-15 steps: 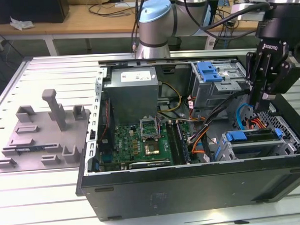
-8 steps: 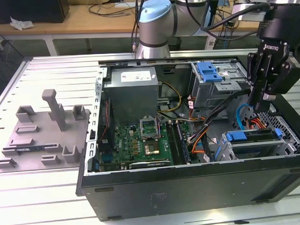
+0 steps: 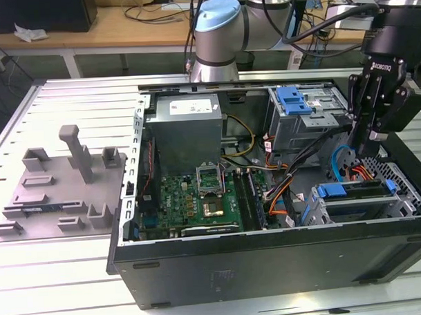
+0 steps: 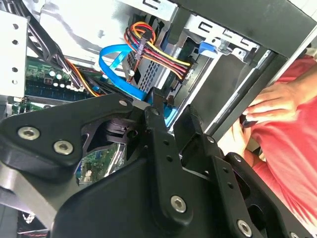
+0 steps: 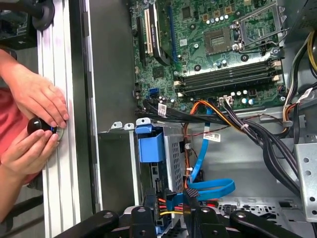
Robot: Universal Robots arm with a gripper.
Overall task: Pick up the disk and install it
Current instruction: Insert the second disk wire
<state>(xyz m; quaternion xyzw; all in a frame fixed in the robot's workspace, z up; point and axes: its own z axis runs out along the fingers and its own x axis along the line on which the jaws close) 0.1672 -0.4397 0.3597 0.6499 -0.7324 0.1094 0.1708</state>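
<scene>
1. A slotted aluminium table is topped by a black computer case, laid on its side with the panel off, so the guts are exposed.
2. The grey and blue arm is seen reaching over the case from the back.
3. A green motherboard with an empty shiny socket is bolted to the case floor; a boxy grey power supply is sat behind it.
4. The black metal gripper is hung over the perforated grey drive cage on the exterior view's right. It is partly open.
5. The disk is slotted in that cage, just beside and below the gripper. In the first wrist view its glossy blue plastic carrier is seen right next to the gripper.
6. A flat blue ribbon cable and a coloured wire bundle are looped close by the gripper.
7. A small round black knob is held by a person's hands outside the case.
</scene>
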